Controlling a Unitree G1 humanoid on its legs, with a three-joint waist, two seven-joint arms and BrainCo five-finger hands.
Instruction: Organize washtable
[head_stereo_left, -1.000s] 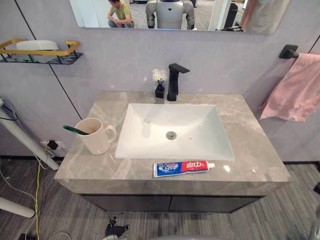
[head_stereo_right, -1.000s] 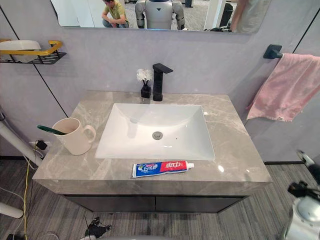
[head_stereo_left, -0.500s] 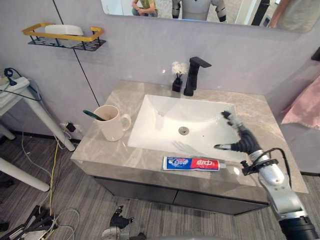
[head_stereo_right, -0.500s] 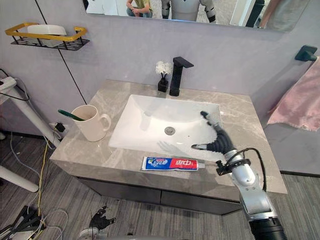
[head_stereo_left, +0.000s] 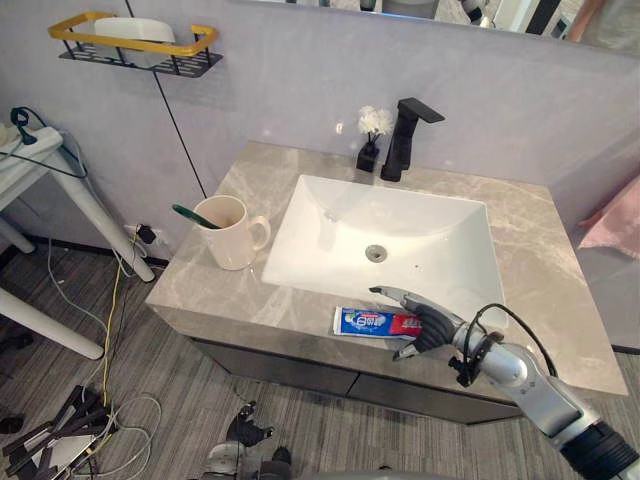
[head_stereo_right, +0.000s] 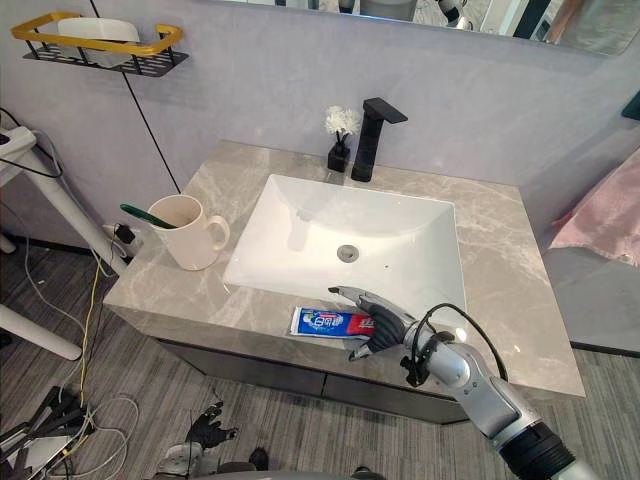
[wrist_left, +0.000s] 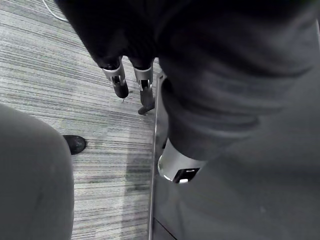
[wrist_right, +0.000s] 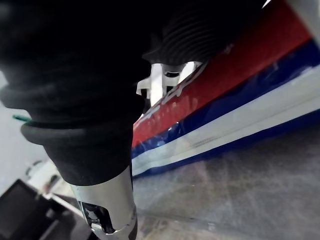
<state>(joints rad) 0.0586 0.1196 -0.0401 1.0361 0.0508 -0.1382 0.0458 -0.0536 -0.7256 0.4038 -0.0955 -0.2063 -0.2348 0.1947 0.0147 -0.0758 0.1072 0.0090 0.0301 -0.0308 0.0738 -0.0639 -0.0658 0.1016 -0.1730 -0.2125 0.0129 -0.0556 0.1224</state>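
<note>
Counter (head_stereo_left: 530, 250): grey stone slab, and all task items sit on it. The front lip is the main hazard, since anything nudged toward me drops to the floor.

Basin (head_stereo_left: 420, 230): white and steep-sided, just behind the tube. A push away from me could send the tube sliding down into it.

Mug (head_stereo_left: 232, 240): upright at the left of the basin, well apart from my right hand. I judge it the likely home for the tube. Dropping a long tube in carelessly could tip it, as it stands near the counter's left edge.

Right hand (head_stereo_left: 435, 328): over the cap end of the tube, fingers straight and spread above it, thumb on the lip side. It is not closed on anything. Left hand (wrist_left: 118, 82): hangs relaxed over the floor, idle.

Tube (head_stereo_left: 368, 322): lies flat, parallel to the front lip and between it and the basin. It is flat, glossy and soft. Fingers closing at the cap end alone may let the long tail sag or swing, and too hard a squeeze could crush it.

Toothbrush (head_stereo_left: 190, 214): green, leaning out of the mug. The incoming tube could knock it out.
</note>
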